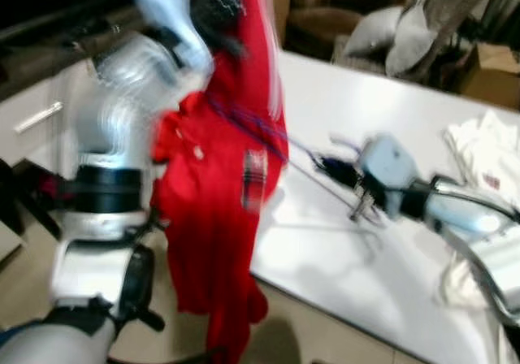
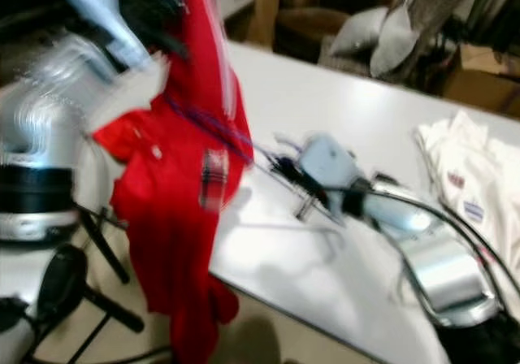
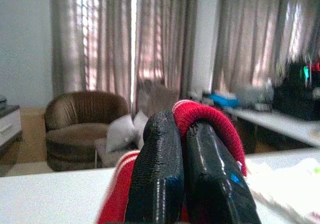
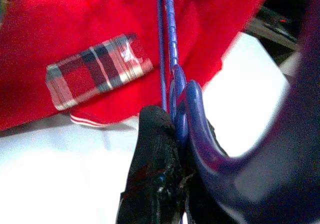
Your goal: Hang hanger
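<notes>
Red cloth dominates the near ground: a red shirt point(image 1: 213, 210) hangs from above over the front edge of the white table point(image 1: 341, 250), its hem dropping below the tabletop toward the floor. A plaid pocket patch point(image 4: 97, 68) sits on the shirt's front. The left gripper point(image 3: 187, 169) is raised at the top of the garment, its two black fingers pressed together and pinching the shirt's red ribbed collar point(image 3: 210, 121). Head views are motion-blurred, so finer detail there cannot be confirmed.

The right gripper point(image 4: 167, 179) reaches in over the table from the right, beside the hanging shirt. Its fingers are clamped on the blue hanger point(image 4: 187, 119), gripping at the curved hook end; the hanger's thin blue arms run from the fingers up across the front of the shirt.

Farther right on the table lies a white garment point(image 1: 483, 157), well apart from the shirt. Beyond the table stand a brown armchair point(image 3: 82, 121) with a grey cushion point(image 3: 122, 131), and behind them long pale curtains point(image 3: 165, 39) over the windows.
</notes>
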`<state>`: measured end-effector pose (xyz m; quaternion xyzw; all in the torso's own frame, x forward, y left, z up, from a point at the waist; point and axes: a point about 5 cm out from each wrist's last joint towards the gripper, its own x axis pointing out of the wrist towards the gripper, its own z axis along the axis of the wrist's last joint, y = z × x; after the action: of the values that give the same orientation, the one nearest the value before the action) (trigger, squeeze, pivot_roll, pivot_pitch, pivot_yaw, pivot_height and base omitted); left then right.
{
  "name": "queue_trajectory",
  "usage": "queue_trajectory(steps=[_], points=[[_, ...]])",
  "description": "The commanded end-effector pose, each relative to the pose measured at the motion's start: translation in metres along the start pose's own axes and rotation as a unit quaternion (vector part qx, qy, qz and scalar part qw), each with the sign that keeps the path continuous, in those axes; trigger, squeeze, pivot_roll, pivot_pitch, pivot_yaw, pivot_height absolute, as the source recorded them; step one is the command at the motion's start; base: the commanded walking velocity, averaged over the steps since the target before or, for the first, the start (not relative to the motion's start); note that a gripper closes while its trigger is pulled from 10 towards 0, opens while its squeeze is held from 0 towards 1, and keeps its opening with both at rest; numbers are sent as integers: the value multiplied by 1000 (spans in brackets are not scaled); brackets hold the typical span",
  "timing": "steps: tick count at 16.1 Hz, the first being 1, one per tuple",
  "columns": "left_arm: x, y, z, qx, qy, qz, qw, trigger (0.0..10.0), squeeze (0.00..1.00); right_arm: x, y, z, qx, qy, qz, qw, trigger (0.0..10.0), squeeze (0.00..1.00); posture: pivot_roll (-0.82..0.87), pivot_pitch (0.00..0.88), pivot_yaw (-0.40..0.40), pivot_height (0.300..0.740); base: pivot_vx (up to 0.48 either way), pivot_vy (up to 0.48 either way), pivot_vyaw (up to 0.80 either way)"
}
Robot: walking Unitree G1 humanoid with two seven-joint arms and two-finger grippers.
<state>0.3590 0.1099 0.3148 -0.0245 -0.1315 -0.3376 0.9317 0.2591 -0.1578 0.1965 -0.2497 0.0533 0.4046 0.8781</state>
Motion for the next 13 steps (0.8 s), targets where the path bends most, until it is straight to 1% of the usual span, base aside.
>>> queue_trajectory(steps=[1,2,4,6,7,8,10,12,13], points=[[1,7,10,45,-9,23,999,10000,0,-9,-4,12,-12,-20,14,1000,10000,0,50,0,-20,740,307,0,0],[3,8,6,55,0,31,998,10000,0,-14,-3,12,-14,-17,33,999,10000,0,50,0,-20,740,266,0,0],[6,7,4,66,3,30,997,10000,0,-19,-2,16,-15,-20,59,998,10000,0,43,0,-14,740,0,0,0],[11,-3,2,73,8,5,997,10000,0,-20,5,21,-12,-22,95,995,10000,0,34,0,-9,740,0,0,0],[12,-8,1,87,5,-12,996,10000,0,-17,11,23,-10,-25,113,993,10000,0,34,0,-9,740,0,0,0],[12,-9,1,88,6,-19,996,10000,0,-14,12,24,-7,-26,115,993,10000,0,33,0,-10,740,0,0,0],[11,-15,0,77,9,-40,996,10000,0,-6,15,24,-2,-24,116,993,10000,0,32,0,-9,740,0,0,0],[7,-26,4,67,10,-89,994,10000,0,6,12,23,5,-12,91,996,10000,0,36,0,-12,740,0,0,0],[6,-30,6,62,6,-104,993,10000,0,10,8,21,9,-5,76,997,10000,0,36,0,-13,740,0,0,0]])
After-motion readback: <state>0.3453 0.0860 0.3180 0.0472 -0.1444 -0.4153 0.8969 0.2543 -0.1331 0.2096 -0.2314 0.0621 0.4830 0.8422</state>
